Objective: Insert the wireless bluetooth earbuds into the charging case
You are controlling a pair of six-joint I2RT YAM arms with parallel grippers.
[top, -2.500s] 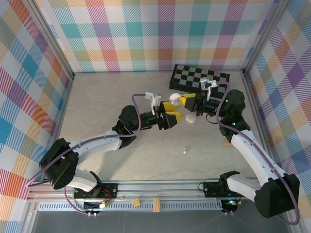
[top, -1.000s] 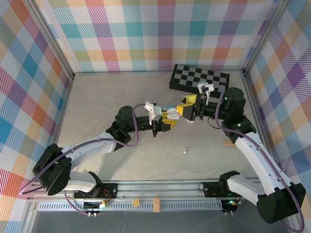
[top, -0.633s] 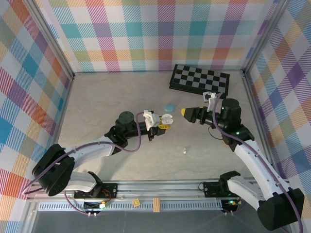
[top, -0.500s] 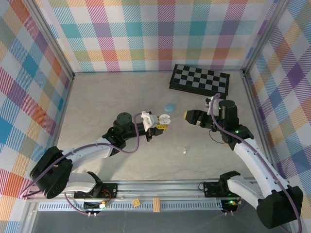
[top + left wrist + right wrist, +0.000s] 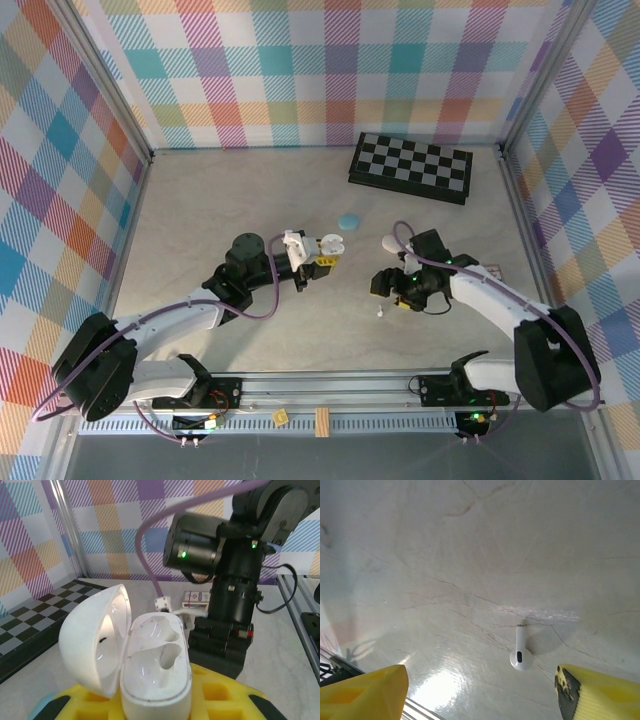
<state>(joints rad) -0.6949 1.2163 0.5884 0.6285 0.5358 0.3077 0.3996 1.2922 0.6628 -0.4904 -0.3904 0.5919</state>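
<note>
My left gripper (image 5: 322,250) is shut on a white charging case (image 5: 157,670), gripped at its base between yellow fingers (image 5: 220,700). Its lid (image 5: 92,640) is flipped open to the left and both sockets are empty. A single white earbud (image 5: 521,654) lies on the table, stem pointing away. My right gripper (image 5: 481,680) hangs open just above the table, the earbud lying slightly beyond and between its yellow fingertips (image 5: 592,692), untouched. From above, the right gripper (image 5: 384,290) points down at the earbud (image 5: 381,311).
A light blue closed case (image 5: 349,221) and a white closed case (image 5: 391,243) lie mid-table. A folded chessboard (image 5: 411,166) sits at the back right. A small box (image 5: 196,598) lies near the right wall. The near rail (image 5: 320,385) runs just in front of the right gripper.
The right arm left the held case, swung back toward the near edge and dropped over the lone earbud, its jaws opening wide. The left gripper drew the open case a little left.
</note>
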